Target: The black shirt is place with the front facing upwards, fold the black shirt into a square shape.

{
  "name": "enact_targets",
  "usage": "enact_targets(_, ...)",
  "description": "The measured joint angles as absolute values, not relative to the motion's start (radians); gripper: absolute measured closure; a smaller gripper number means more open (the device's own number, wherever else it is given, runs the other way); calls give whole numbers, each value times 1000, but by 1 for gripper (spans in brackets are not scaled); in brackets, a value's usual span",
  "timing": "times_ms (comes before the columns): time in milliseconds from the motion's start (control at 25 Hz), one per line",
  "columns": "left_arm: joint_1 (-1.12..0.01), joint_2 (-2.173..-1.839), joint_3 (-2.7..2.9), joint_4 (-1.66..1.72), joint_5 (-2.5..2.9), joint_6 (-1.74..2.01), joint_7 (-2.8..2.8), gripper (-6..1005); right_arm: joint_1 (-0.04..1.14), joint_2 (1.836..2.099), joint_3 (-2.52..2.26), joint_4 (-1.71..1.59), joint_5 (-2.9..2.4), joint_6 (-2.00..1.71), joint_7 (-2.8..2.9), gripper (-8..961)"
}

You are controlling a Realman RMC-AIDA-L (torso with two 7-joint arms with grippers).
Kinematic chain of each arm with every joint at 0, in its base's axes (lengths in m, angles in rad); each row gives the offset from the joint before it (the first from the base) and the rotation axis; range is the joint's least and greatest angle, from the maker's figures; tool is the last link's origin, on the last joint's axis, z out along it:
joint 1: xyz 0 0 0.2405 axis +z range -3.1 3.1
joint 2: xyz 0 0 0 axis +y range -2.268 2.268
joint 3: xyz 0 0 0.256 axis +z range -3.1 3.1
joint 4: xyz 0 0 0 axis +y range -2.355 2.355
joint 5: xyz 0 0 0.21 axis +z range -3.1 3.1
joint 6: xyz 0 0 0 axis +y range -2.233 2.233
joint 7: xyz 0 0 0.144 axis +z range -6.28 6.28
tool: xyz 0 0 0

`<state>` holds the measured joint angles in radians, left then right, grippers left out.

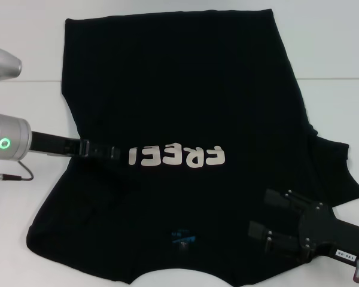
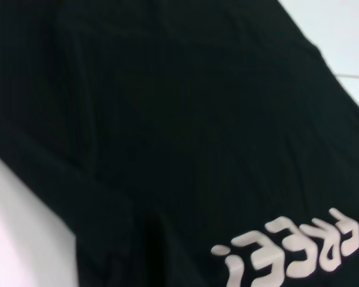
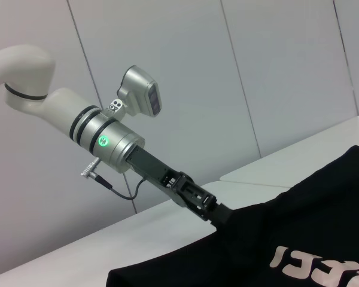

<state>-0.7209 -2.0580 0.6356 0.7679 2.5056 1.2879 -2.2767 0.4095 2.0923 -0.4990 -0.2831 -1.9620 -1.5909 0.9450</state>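
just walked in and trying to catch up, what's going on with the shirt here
A two-armed robot is working on a black shirt spread front-up on a white table, with its white lettering showing. The left gripper reaches in from the robot's left, at the shirt's edge beside the lettering; its fingers are open just above the cloth. The right gripper hovers above the shirt near the right sleeve, fingers apart. No clean fold is finished yet.

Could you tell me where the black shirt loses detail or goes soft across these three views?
Head view: the black shirt reads as a near-flat dark mass, folds barely visible; left gripper merges into it. Left wrist view: white lettering is soft-edged. Right wrist view: crisp, with highlights on the left arm.
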Motion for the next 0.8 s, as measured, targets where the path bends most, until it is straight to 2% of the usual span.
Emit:
enact_targets(240, -726, -2059, 643, 749, 2399, 1292, -2235, 121, 408, 2092, -497, -283, -1962, -1591, 940, 53)
enact_targets(520, -783, -2065, 643, 634, 2329, 1276, -2149, 122, 400, 2092, -497, -279, -1962, -1591, 933, 53)
enact_targets(800, -803, -2085, 639, 613, 2284, 1304, -2117, 122, 397, 2091, -497, -271, -1962, -1592, 915, 53)
